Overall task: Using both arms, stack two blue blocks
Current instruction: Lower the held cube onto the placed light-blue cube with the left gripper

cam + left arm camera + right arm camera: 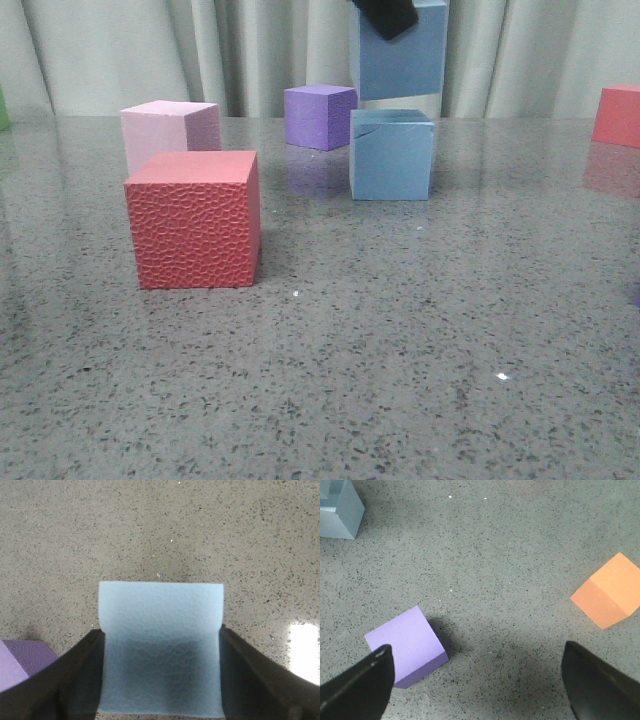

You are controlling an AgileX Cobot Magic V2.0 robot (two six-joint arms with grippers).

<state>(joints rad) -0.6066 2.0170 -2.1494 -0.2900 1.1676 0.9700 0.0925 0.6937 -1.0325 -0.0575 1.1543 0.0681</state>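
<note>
Two blue blocks are lining up at the far middle of the table [420,340]: the lower blue block [391,155] is sitting on the surface, and the raised blue block [403,55] is hanging directly above it, apart from it, with the left gripper [160,680] clamping its sides. Right gripper [475,680] is hanging open and empty over a purple cube [407,645] and an orange cube [610,590]. Letting go while slightly off-centre or tilted could be sending the raised block sliding off.
</note>
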